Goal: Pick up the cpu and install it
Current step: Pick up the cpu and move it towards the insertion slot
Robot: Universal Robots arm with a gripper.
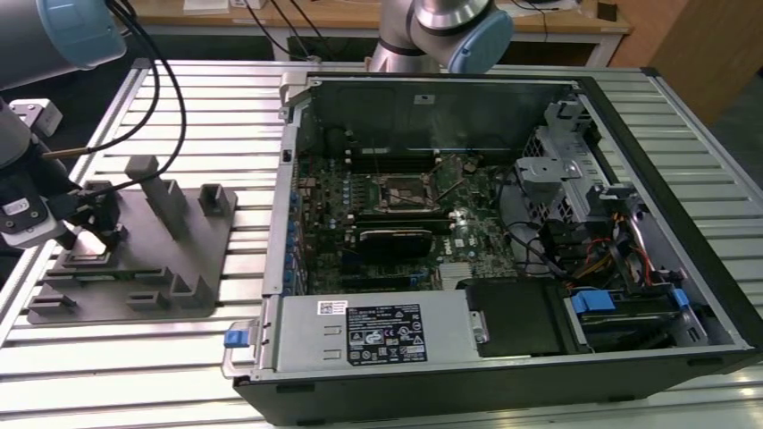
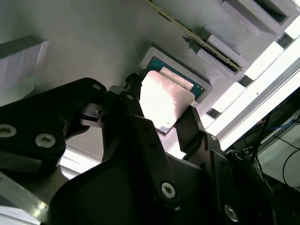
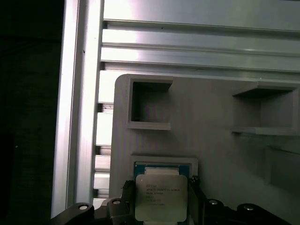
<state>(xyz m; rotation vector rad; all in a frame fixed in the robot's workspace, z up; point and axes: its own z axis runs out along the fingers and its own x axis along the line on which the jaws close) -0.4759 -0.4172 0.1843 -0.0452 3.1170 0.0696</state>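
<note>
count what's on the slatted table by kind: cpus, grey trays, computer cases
cpu: 1
grey tray: 1
computer case: 1
total: 3

In the exterior view, even light from above is washing the slatted table [image 1: 120, 375], its ribs shining pale, while the open computer case [image 1: 477, 116] is holding deep shade inside, darkest under its far wall. The grey tray [image 1: 179, 268] by the table's edge at the exterior view's left is casting only soft shadows. In the second wrist view, the cpu [image 2: 164, 101] is glaring white-pink, the slats are burning out, and the gripper [image 2: 160, 104] is looming black and soft. In the first wrist view, blackness is swallowing everything past the table's edge, and the tray's pockets are pooling shadow.
</note>
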